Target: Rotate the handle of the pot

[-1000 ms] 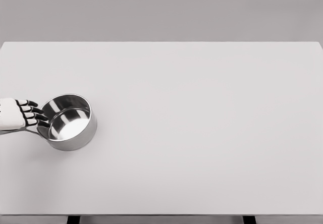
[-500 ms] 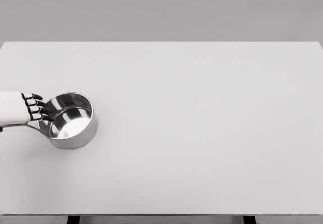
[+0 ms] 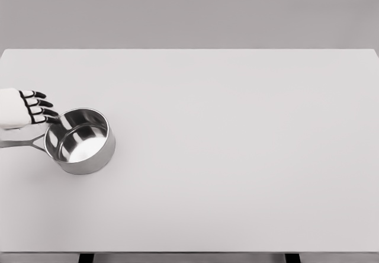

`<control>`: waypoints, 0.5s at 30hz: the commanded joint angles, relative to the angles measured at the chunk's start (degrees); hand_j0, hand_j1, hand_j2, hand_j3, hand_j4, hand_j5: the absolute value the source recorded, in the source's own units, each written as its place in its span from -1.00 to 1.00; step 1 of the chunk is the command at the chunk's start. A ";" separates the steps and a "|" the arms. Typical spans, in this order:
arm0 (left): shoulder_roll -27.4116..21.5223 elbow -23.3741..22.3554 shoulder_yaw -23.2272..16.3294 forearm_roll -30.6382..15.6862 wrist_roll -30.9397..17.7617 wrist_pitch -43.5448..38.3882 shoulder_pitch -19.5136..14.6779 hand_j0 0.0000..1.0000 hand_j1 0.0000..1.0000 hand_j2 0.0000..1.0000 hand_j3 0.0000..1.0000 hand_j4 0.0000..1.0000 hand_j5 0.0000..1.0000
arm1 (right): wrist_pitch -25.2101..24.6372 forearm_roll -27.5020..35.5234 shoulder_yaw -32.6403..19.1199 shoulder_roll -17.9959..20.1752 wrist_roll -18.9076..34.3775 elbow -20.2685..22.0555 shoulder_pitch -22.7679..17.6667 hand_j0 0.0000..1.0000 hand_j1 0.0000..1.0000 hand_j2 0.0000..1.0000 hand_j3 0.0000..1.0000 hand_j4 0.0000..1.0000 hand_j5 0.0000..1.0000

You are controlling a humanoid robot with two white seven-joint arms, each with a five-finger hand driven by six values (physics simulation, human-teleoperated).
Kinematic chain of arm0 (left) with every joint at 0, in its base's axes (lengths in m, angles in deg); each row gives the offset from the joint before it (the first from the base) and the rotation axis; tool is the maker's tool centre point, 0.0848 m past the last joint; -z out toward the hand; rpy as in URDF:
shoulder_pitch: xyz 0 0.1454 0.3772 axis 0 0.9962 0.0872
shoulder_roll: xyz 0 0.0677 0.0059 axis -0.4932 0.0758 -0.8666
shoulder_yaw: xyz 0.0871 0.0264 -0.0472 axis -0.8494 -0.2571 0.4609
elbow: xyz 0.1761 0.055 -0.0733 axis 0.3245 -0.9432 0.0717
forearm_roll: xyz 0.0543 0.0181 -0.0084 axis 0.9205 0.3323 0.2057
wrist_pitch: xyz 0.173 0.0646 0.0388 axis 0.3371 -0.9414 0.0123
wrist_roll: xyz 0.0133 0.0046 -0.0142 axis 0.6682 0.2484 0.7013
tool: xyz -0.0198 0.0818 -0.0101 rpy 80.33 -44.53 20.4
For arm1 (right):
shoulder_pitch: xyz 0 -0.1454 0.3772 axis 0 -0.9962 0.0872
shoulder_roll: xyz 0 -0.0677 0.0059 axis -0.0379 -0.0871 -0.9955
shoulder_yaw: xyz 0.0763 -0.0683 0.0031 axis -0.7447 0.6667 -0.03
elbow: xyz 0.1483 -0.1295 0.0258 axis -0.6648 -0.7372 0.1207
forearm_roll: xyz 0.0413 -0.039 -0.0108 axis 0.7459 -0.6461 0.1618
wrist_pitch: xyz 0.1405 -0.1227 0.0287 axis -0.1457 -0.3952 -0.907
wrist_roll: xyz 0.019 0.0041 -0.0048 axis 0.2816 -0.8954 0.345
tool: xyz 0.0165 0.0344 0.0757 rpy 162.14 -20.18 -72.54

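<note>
A shiny steel pot [image 3: 80, 141] stands upright on the white table [image 3: 237, 144] at the left. Its thin metal handle [image 3: 21, 143] points left toward the picture's edge. My left hand [image 3: 37, 108] hovers just above the handle, beside the pot's upper left rim. Its black-tipped fingers [image 3: 42, 113] are spread and point right, holding nothing. The handle now shows clear of the hand. The right arm does not appear in the head view.
The table's far edge [image 3: 189, 50] runs across the upper part of the view against a grey wall. Its near edge [image 3: 189, 252] lies at the bottom, with dark legs below.
My left hand has risen off the handle toward the table's far side, uncovering the handle. The pot has shifted slightly right and its handle has swung a little.
</note>
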 commanded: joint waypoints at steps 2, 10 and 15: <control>-0.28 -0.03 1.09 -4.07 0.00 -0.05 -0.33 1.00 1.00 1.00 1.00 1.00 1.00 | -0.05 0.02 0.01 0.01 -0.02 0.06 0.00 1.00 1.00 1.00 1.00 1.00 1.00; -4.24 0.32 0.83 -11.54 0.00 -0.05 0.55 1.00 1.00 1.00 1.00 1.00 1.00 | -0.05 0.02 0.01 0.01 0.07 -0.03 0.00 1.00 1.00 1.00 1.00 1.00 1.00; -4.24 0.41 -0.49 -12.60 0.09 -0.05 2.31 1.00 1.00 1.00 1.00 1.00 1.00 | -0.05 0.02 0.01 0.01 -0.02 0.06 0.00 1.00 1.00 1.00 1.00 1.00 1.00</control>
